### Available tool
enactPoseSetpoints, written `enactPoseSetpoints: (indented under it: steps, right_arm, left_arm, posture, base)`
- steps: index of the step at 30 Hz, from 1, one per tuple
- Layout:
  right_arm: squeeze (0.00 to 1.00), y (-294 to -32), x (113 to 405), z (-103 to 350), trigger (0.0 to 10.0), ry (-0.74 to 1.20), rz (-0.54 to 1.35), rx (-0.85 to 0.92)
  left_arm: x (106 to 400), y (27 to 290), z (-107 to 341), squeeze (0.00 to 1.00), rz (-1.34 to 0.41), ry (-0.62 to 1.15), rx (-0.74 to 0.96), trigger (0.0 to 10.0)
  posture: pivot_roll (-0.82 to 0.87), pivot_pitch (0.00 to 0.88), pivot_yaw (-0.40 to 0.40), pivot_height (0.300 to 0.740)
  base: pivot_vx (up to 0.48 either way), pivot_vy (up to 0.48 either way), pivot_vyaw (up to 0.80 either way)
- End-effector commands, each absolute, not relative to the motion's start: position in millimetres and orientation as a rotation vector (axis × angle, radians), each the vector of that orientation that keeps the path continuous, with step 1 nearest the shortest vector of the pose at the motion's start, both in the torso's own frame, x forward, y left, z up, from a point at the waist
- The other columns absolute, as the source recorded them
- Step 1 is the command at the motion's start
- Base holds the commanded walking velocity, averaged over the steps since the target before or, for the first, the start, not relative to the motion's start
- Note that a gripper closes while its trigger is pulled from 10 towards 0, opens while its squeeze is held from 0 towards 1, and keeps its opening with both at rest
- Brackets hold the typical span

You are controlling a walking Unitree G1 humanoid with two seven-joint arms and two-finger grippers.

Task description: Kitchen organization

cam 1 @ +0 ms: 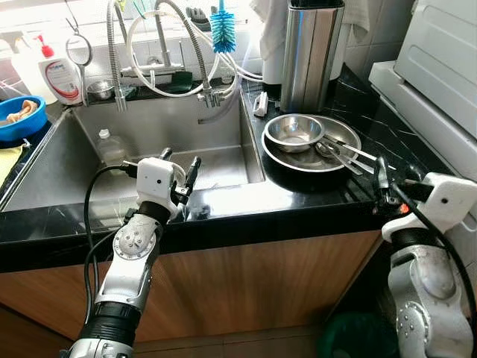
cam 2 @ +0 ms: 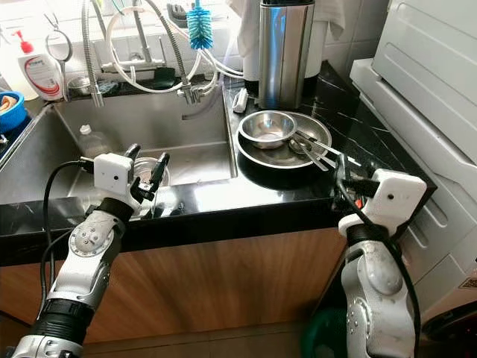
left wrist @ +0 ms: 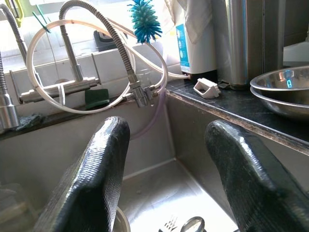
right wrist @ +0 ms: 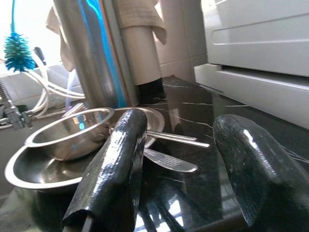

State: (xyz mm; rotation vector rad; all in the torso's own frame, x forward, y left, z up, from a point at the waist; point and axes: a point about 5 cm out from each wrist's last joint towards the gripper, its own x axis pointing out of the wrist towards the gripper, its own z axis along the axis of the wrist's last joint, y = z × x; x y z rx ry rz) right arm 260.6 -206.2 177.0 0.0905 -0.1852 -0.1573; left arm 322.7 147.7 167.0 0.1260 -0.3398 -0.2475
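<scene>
My left gripper hangs open over the front right corner of the steel sink, with nothing between its fingers. Below it in the sink stand a clear glass and some cutlery. My right gripper is open above the black counter's front edge, just right of the dishes. A small steel bowl sits inside a wider steel bowl, with several utensils resting across the wider bowl's rim. In the right wrist view the utensils lie just beyond the open fingers.
A plastic bottle stands in the sink. Faucet hoses and a blue brush hang over its back. A tall steel canister stands behind the bowls. A white appliance is at the right, a soap bottle and blue bowl at the left.
</scene>
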Motion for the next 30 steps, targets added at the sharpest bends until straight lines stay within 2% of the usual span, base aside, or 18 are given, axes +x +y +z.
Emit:
enactPoseSetpoints:
  steps: [1,13,20,30]
  right_arm:
    - [0.0,-205.2,259.3,172.2,10.0,-0.168,-0.16,0.101]
    - [0.0,-201.0,260.0,162.3,10.0,-0.14,-0.165,0.154]
    - [0.0,-201.1,261.5,159.5,10.0,-0.145,-0.217,0.323]
    - [0.0,-201.3,264.7,158.0,10.0,-0.145,-0.23,0.375]
  left_arm:
    - [324.2,150.6,171.8,0.0,-0.243,-0.349,0.152,10.0]
    - [324.2,150.7,172.6,0.0,-0.248,-0.355,0.16,10.0]
    - [324.1,150.6,173.5,0.0,-0.257,-0.36,0.175,10.0]
    - [323.6,149.7,173.7,0.0,-0.262,-0.362,0.182,10.0]
  posture:
    - [-0.09,0.0,0.074,0.74]
    - [-0.08,0.0,0.078,0.74]
    - [-0.08,0.0,0.079,0.74]
    - [-0.08,0.0,0.08,0.74]
  base:
    - [0.0,0.0,0.0]
    - [0.0,0.0,0.0]
    - [0.0,0.0,0.0]
    - [0.0,0.0,0.0]
